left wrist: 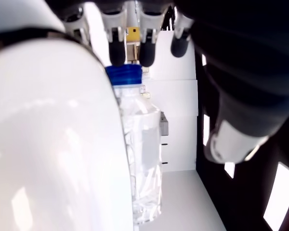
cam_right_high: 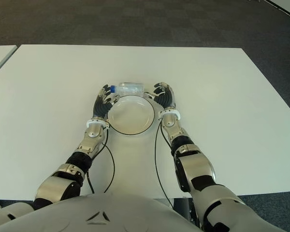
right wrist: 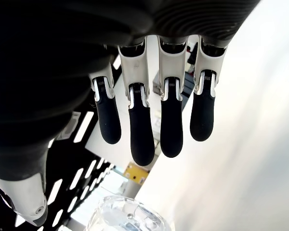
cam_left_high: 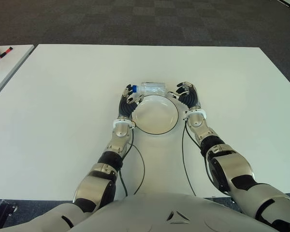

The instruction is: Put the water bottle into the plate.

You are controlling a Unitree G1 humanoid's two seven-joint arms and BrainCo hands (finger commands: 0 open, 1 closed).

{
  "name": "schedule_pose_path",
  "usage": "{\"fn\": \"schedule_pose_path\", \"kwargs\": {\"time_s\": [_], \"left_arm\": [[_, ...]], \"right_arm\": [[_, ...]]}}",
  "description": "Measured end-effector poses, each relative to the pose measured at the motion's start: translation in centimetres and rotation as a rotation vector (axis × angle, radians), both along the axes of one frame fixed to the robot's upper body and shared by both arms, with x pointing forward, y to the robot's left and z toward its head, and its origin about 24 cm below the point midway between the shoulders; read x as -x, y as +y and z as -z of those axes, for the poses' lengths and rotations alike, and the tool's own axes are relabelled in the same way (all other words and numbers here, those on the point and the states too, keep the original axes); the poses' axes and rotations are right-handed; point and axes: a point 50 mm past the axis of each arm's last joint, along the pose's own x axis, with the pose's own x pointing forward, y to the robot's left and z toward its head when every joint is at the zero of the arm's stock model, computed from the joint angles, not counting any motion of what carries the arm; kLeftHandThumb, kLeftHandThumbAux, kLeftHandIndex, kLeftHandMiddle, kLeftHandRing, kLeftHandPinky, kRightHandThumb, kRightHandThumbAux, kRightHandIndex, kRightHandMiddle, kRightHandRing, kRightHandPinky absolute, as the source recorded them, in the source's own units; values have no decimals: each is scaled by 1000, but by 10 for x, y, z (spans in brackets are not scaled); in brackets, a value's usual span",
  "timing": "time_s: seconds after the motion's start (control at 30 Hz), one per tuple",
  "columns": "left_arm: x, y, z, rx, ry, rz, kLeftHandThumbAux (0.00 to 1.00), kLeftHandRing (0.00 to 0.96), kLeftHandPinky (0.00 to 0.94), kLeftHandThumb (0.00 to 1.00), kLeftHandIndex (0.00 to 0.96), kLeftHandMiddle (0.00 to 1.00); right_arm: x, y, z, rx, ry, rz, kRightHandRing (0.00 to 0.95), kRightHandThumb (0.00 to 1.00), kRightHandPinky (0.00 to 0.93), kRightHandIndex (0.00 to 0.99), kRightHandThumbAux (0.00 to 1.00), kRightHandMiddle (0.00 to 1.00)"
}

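You haven't grasped anything yet: the water bottle (cam_left_high: 152,88) lies on the bench (cam_left_high: 63,96) beyond the plate (cam_left_high: 156,114), between your left hand (cam_left_high: 127,103) and right hand (cam_left_high: 187,95), fingers (right wrist: 171,130) loosely extended, empty.

1 bottle (cam_left_high: 152,88), 1 plate (cam_left_high: 154,128), 2 hands (cam_left_high: 129,103)

Water bottle (cam_left_high: 152,88): clear crinkled plastic, glossy, blue ribbed plastic cap. Plate (cam_left_high: 156,114): smooth glossy white, ceramic-looking, dark rim line. Table (cam_left_high: 63,96): matt white, smooth. Both hands: glossy silver-white shells, matt black rubbery fingertips (right wrist: 142,139). Floor at 12 o'clock: dark carpet-like checker texture.
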Motion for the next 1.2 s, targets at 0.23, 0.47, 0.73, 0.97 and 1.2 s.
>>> {"fn": "schedule_pose_path", "kwargs": {"time_s": [0.23,0.47,0.73,0.97,1.2], "left_arm": [[0,3,1,22,5,-8,766,164,207,273,81,161],[0,7,2,63,4,-16,796,212,269,299,104,203],[-1,9,1,101,-15,-12,811,277,327,314,130,260],[-3,9,-2,123,-33,-10,823,319,353,341,149,304],[-4,7,-3,142,-44,-1,833,339,366,385,158,319]], "right_arm": [[3,1,0,-37,-7,-7,448,944,414,366,671,523],[6,2,-1,-97,-26,-17,454,944,410,369,671,510],[6,0,-5,-135,-52,-2,460,944,411,369,671,506],[9,0,-4,-152,-60,4,467,944,412,369,670,503],[9,1,-6,-159,-67,2,467,944,413,369,670,502]]}}
